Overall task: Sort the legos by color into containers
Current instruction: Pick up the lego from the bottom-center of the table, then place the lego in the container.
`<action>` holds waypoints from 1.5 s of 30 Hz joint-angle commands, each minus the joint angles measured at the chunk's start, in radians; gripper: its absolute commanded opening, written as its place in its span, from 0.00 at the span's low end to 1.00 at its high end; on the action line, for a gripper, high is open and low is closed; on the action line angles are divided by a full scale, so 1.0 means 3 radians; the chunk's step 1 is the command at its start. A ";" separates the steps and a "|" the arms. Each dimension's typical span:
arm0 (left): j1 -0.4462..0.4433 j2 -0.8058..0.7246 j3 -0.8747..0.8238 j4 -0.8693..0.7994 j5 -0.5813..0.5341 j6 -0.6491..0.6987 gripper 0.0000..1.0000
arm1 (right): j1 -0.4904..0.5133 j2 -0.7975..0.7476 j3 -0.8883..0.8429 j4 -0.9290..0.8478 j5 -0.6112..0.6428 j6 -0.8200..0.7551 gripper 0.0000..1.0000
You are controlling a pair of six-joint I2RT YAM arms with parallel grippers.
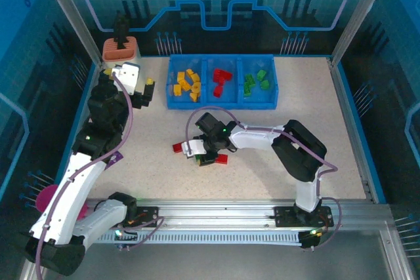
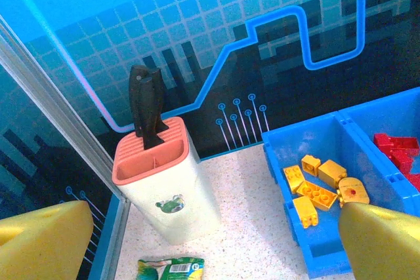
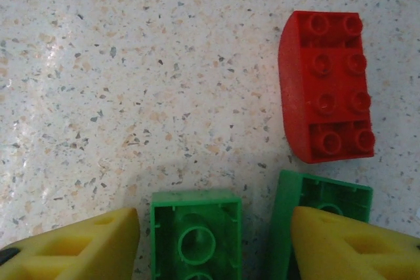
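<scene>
Right gripper (image 3: 213, 224) low over the speckled table (image 3: 131, 63), jaws apart, straddling a small green plastic brick (image 3: 195, 237) that lies hollow side up; cannot tell whether the pads touch it; second green brick (image 3: 321, 198), also hollow side up, just beside the first and partly under one yellow finger (image 3: 348, 244); red studded brick with one rounded end (image 3: 326, 86) beyond them, studs up, apart from both greens

Overhead view: another red brick (image 1: 178, 147) on the table near this gripper

Left gripper (image 2: 213, 218) raised at the far left corner, jaws wide apart, holding nothing; tall cream holder with orange top (image 2: 164, 181) just ahead, black handles standing in it; green snack packet (image 2: 170, 268) at its foot

Low bright-blue plastic tray (image 1: 221, 103) at the far side of the table; yellow bricks (image 1: 186, 84) in the left compartment, red bricks (image 1: 222, 80) in the middle, green bricks (image 1: 258, 82) in the right
</scene>
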 commanded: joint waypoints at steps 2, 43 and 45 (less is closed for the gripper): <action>0.0039 -0.0054 -0.0043 0.0106 0.0048 -0.0007 0.97 | -0.0022 0.0067 0.0008 -0.0147 -0.0036 -0.0045 0.58; 0.0106 -0.0009 -0.0028 0.0106 0.0102 -0.0033 0.98 | -0.2122 -0.0581 0.1034 -0.0467 0.0609 0.1014 0.15; 0.0113 0.0002 -0.0028 0.0106 0.0108 -0.0029 0.98 | -0.2172 -0.0446 0.1150 -0.0470 0.0636 0.1051 0.15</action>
